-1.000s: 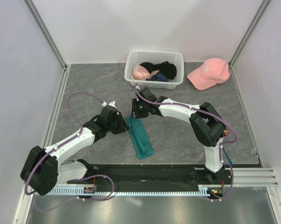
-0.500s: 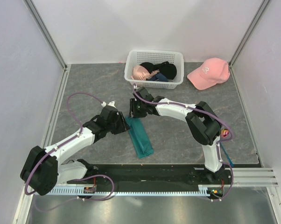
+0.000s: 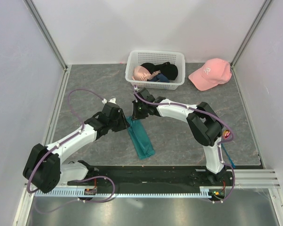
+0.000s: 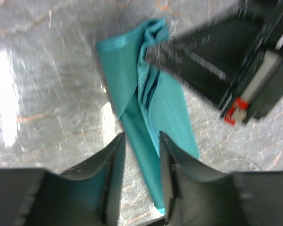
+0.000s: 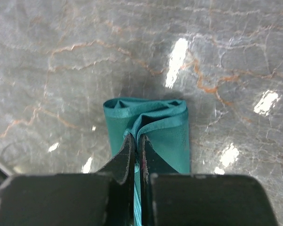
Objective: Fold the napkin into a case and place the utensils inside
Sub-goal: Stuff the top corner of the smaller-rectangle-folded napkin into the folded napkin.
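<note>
The napkin [image 3: 141, 140] lies on the grey marbled table [image 3: 179, 136] as a narrow, layered teal strip, running from between the two grippers back toward the arm bases. The right gripper [image 3: 135, 114] is at the strip's far end with its jaws pressed together on a raised pinch of the cloth [image 5: 165, 125] (the fold bunches up right at the fingertips [image 5: 128, 149]). The left gripper [image 4: 141, 139] hangs just beside it over the strip's left edge, jaws partly apart and holding nothing. A white basket [image 3: 132, 70] and a pink cap [image 3: 209, 73] sit beyond.
</note>
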Controlling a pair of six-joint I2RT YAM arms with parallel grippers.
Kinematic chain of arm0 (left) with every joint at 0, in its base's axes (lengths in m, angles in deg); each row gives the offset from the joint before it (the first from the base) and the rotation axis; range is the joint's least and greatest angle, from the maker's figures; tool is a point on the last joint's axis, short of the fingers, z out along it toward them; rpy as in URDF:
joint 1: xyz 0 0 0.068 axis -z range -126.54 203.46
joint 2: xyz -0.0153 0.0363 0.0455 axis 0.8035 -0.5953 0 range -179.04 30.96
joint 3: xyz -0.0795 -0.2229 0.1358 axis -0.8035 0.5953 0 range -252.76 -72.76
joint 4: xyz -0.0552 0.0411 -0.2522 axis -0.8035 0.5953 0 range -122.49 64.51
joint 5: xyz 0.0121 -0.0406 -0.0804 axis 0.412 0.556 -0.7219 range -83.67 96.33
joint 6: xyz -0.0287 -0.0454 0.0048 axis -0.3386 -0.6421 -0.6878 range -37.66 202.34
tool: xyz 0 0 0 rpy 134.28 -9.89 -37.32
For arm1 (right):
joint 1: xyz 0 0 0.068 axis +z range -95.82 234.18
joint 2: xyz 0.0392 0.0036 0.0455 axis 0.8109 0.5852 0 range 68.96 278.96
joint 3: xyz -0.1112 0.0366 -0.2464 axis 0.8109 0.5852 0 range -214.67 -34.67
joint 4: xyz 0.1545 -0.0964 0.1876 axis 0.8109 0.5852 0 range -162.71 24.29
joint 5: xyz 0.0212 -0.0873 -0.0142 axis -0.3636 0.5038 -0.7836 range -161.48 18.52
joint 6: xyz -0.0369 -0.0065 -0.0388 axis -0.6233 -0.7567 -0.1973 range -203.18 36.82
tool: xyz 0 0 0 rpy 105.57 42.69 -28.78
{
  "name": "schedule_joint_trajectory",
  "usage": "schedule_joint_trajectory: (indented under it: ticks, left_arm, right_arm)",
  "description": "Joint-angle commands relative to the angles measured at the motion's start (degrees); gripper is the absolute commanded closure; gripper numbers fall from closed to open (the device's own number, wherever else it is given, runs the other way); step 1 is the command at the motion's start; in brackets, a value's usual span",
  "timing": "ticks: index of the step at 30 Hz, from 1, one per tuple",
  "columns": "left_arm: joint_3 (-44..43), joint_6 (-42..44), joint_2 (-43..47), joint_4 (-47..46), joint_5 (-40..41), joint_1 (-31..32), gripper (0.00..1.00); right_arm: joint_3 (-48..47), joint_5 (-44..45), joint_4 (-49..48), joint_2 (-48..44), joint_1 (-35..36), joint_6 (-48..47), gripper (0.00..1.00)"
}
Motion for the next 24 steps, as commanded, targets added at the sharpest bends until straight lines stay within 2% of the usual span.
schedule_joint_trajectory:
  ticks: [1, 4, 6, 14, 17, 18, 24]
  left_arm:
    - [-5.94, 4.39, -4.21, -0.88, 1.05, -1.51, 0.7]
    - [-8.93, 5.8, -9.66, -0.88, -0.44, -2.04, 0.89]
    - [-9.91, 6.33, -12.48, -0.97, -0.44, -2.04, 0.91]
    - [-12.63, 10.98, -17.58, -2.99, 2.89, -1.51, 0.92]
    - [-13.42, 11.87, -18.55, -2.91, 4.21, -0.9, 0.87]
    - [-13.77, 12.13, -18.9, -2.99, 4.82, -0.64, 0.83]
    - [-15.44, 13.18, -22.15, -2.21, 7.02, 1.74, 0.75]
  right_arm:
    - [1.72, -5.64, -0.63, -4.51, -1.81, -1.86, 1.0]
    - [3.13, -6.87, -0.72, -6.35, -2.95, -2.48, 1.0]
    - [3.74, -8.37, -0.72, -7.41, -3.57, -2.39, 1.0]
    - [4.01, -11.19, -0.8, -7.76, -4.54, -2.3, 1.0]
    - [4.01, -11.71, -0.89, -7.59, -4.72, -2.3, 1.0]
    - [4.1, -11.71, -0.89, -7.59, -4.72, -2.22, 1.0]
    - [4.53, -12.15, -1.59, -7.06, -4.98, -1.87, 1.0]
